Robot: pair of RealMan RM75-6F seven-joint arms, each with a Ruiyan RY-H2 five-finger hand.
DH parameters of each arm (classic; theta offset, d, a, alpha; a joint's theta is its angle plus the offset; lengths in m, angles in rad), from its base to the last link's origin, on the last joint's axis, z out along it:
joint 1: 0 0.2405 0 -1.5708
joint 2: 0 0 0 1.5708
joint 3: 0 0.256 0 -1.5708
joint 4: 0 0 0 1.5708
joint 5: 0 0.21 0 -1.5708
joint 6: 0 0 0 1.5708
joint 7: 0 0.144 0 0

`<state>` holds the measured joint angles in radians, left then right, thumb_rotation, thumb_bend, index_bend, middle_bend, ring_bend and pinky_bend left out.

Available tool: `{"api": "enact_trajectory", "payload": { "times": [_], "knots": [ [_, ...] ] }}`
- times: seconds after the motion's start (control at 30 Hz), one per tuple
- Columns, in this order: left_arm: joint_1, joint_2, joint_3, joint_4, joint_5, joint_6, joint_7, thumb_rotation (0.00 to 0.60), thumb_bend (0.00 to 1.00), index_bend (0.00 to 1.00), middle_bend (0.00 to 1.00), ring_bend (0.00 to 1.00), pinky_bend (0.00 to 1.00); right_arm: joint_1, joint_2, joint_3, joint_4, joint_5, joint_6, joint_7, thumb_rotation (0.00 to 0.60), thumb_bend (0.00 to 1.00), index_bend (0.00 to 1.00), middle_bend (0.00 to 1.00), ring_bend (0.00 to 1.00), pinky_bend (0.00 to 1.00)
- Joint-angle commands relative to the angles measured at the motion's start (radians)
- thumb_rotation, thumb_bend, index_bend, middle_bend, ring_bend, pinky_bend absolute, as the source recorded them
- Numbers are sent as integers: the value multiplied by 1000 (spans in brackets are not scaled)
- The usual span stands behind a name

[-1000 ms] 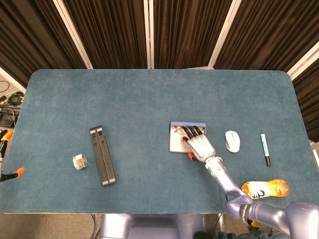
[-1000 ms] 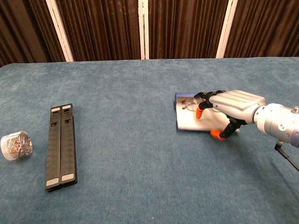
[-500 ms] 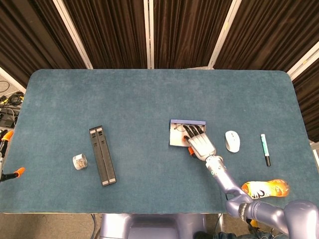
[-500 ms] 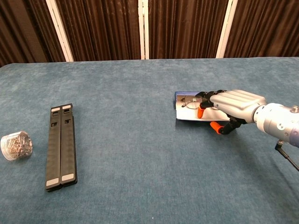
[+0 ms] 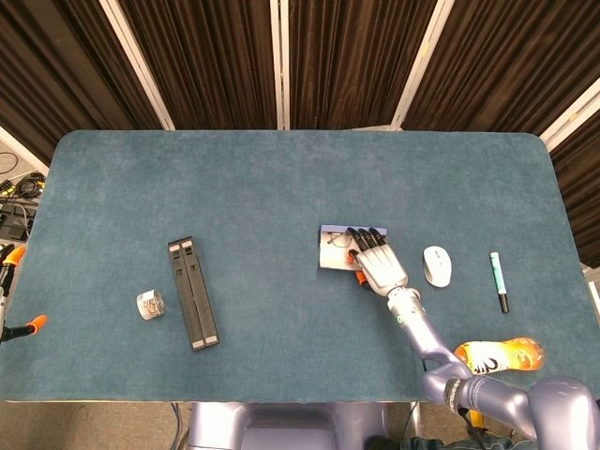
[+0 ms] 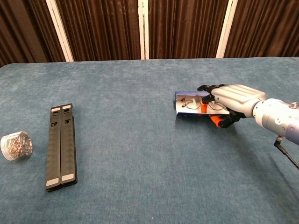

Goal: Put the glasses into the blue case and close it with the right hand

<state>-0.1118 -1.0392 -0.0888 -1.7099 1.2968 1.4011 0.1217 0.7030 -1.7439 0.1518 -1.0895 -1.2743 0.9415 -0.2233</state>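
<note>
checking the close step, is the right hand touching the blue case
Touching. In the chest view the right hand lies over the blue case, an orange fingertip down inside beside the glasses and another against its front edge.

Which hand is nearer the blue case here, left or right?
Right. The right hand rests on the blue case, fingers over the glasses inside. The left hand appears only at the far left edge of the head view.
</note>
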Motion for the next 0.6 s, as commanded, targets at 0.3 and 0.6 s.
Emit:
{"api": "enact_trajectory", "payload": {
  "times": [0.3, 0.6],
  "knots": [
    [4, 2, 4, -8, 10, 9, 2, 600, 0, 0, 0, 0, 0, -34, 67, -55, -72, -109, 66, 71, 600, 505, 550, 0, 0, 0],
    [4, 2, 5, -8, 10, 6, 1, 600, 0, 0, 0, 0, 0, -52, 164, -106, -169, -185, 88, 92, 600, 505, 614, 11, 0, 0]
  ]
}}
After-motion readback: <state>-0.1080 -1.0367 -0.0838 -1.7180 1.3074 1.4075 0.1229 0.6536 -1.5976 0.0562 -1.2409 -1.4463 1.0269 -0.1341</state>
